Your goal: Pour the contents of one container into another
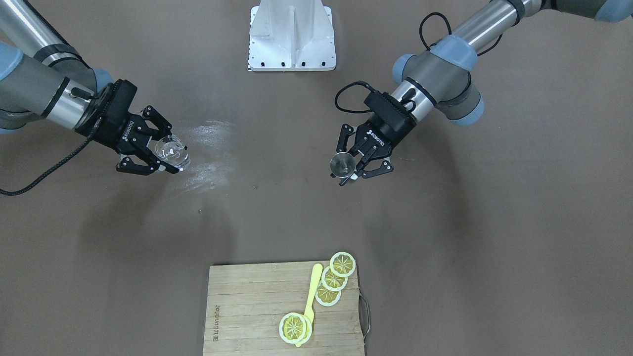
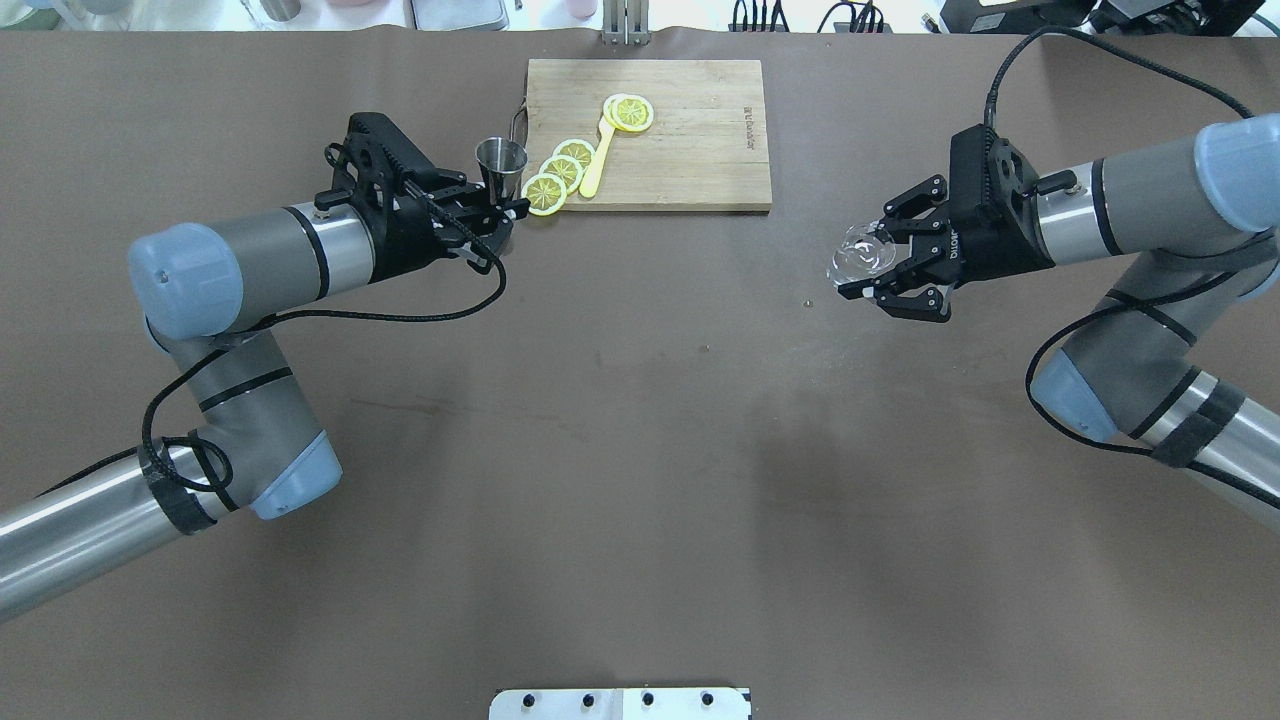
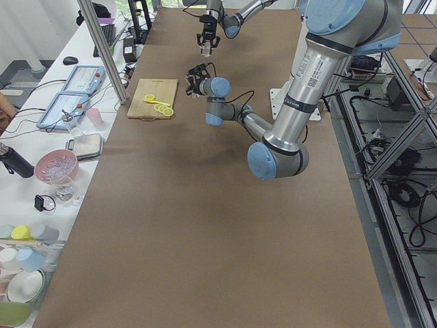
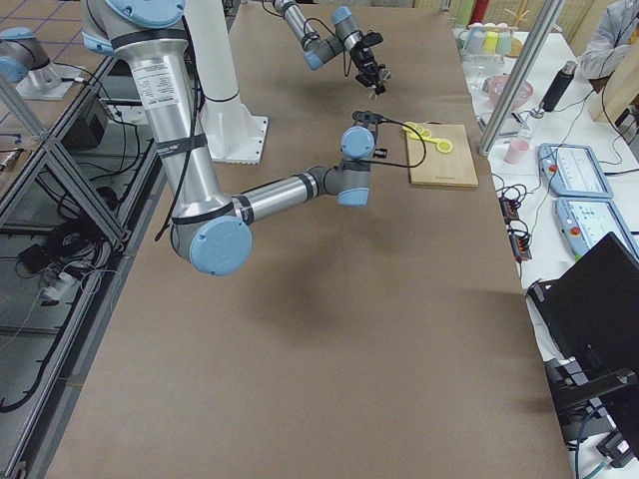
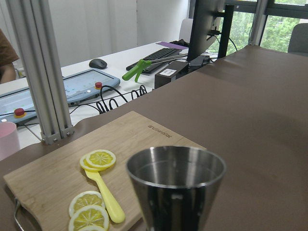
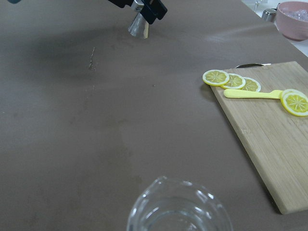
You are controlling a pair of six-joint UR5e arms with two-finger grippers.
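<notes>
My right gripper (image 1: 174, 154) is shut on the small clear glass cup (image 1: 170, 148), held above the brown table on the right side of the overhead view (image 2: 860, 250). The cup's rim fills the bottom of the right wrist view (image 6: 178, 207). My left gripper (image 1: 352, 174) is shut on the steel jigger (image 1: 341, 164), upright with its open cone on top (image 2: 500, 165), close to the cutting board's corner. The jigger's mouth (image 5: 175, 168) shows in the lower right part of the left wrist view and looks empty. The two containers are far apart across the table.
A wooden cutting board (image 2: 690, 150) lies at the table's far edge with lemon slices (image 2: 560, 170) and a yellow utensil (image 2: 595, 165) on it. The white robot base (image 1: 292, 39) stands at the near side. Monitors, keyboards and bowls sit beyond the table edge (image 3: 61, 164).
</notes>
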